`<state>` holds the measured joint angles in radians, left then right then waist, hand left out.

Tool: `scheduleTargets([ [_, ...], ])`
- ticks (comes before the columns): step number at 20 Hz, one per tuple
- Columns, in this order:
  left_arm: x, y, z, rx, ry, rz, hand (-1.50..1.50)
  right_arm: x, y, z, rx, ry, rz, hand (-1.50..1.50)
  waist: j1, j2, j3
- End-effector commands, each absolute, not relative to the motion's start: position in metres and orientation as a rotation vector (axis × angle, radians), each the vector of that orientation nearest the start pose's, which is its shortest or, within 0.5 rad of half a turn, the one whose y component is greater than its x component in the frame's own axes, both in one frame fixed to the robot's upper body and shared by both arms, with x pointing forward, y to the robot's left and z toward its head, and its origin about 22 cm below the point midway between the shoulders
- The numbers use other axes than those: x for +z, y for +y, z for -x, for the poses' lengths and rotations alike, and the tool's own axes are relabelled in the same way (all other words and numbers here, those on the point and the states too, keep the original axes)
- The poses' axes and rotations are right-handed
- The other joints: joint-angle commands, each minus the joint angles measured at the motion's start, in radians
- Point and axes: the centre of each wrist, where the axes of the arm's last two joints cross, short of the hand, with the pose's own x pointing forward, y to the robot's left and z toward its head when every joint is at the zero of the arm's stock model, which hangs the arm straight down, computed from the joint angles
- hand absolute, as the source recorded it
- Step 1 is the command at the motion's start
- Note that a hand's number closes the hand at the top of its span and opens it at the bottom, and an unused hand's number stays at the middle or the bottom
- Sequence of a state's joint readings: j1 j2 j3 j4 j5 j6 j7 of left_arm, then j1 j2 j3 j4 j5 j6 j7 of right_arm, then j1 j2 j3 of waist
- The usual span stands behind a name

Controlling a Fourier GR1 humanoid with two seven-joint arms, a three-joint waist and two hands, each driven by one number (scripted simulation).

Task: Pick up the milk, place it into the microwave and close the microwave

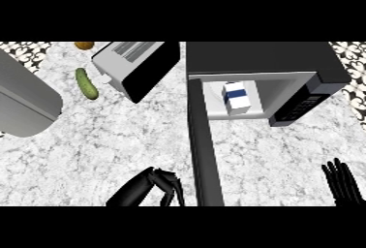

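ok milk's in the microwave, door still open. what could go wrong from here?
1. The left hand sits low beside the open door, fingers curled, near its free end; a push there could slide off the edge rather than swing it.
2. The milk stands near the front of the cavity; a closing door might clip or tip it.
3. The toaster sits close on the door's left, so a wide arm swing could knock it.

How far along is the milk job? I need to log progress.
Done: the milk stands inside the microwave. In hand: nothing is held; the left hand, fingers curled, is beside the open door, and the right hand rests open at the lower right. Left: swinging the door closed.
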<state>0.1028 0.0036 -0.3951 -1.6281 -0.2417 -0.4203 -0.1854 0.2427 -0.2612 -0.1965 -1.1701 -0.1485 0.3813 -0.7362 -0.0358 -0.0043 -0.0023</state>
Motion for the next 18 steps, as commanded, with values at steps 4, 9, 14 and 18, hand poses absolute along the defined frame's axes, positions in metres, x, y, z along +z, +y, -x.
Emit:
scheduleTargets([
  [4,-0.031,0.100,-0.220,-0.849,-1.683,0.497,1.50,-0.082,-0.391,-0.085,-0.062,-1.778,-0.080,-1.50,0.017,0.005,0.001],
  [9,-0.037,0.062,-0.210,-0.842,-1.646,0.556,1.50,-0.047,-0.425,-0.074,-0.040,-1.855,-0.109,-1.50,0.004,0.006,0.001],
  [14,-0.053,0.041,-0.195,-0.900,-1.538,0.615,1.50,-0.028,-0.410,-0.069,-0.004,-1.885,-0.241,-1.50,-0.017,0.007,0.000],
  [18,-0.048,0.020,-0.177,-0.873,-1.534,0.578,1.50,-0.008,-0.408,-0.078,0.056,-1.899,-0.328,-1.50,-0.043,0.008,-0.001],
])
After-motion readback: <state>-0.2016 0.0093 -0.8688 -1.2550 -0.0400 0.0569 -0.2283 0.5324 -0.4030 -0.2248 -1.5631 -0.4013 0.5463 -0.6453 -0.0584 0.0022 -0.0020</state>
